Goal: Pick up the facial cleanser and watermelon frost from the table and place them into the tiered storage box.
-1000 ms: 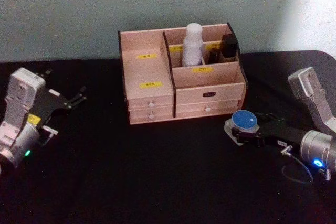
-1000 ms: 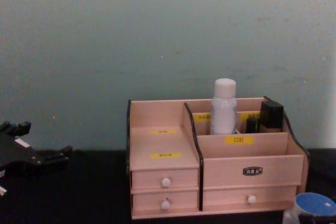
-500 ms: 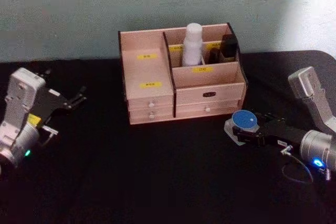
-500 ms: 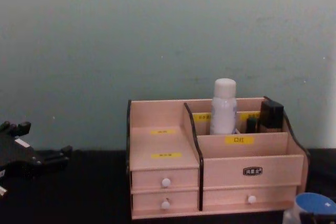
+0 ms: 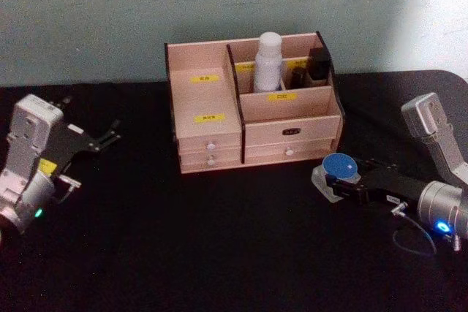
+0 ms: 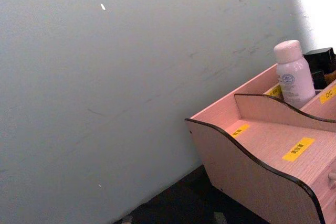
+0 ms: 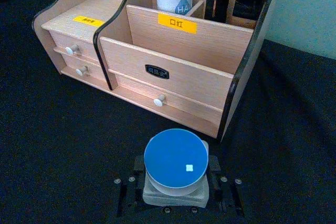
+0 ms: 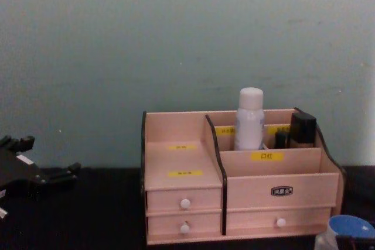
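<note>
My right fingers [image 7: 131, 184] are clenched on the watermelon frost [image 7: 176, 159], low on the worktop [image 5: 219, 239] near the tiered storage box [image 7: 173, 51], so I should lift straight up, stay level and clear its front wall, while my left fingers [image 5: 108, 134] rest open, far left.

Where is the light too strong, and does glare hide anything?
Head view: wall washed out white at top right; tiered storage box evenly lit; left gripper parked at left. Left wrist view: same white patch beside the white bottle. Right wrist view: no glare on the blue-lidded jar gripped by the right gripper, black against black table.
</note>
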You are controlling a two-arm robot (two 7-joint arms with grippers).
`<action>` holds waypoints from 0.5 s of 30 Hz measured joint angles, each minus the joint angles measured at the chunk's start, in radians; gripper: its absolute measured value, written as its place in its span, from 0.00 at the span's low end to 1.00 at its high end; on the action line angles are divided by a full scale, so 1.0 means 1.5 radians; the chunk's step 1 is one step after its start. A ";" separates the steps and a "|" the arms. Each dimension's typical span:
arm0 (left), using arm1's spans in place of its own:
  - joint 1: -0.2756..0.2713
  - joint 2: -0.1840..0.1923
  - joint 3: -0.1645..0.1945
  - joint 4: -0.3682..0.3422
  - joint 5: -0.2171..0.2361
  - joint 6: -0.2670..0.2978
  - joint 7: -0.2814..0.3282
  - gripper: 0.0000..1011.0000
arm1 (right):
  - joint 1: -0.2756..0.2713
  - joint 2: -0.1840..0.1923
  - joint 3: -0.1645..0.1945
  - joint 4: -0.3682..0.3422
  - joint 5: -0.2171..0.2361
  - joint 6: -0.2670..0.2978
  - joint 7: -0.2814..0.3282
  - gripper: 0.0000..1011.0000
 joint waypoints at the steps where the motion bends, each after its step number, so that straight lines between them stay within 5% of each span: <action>1: 0.000 0.000 0.000 0.000 0.000 0.000 0.000 0.99 | 0.000 0.000 0.000 0.000 0.000 0.000 0.000 0.70; 15: 0.000 0.000 0.000 0.000 0.000 0.000 0.000 0.99 | 0.000 0.000 0.000 0.000 0.000 0.000 0.000 0.70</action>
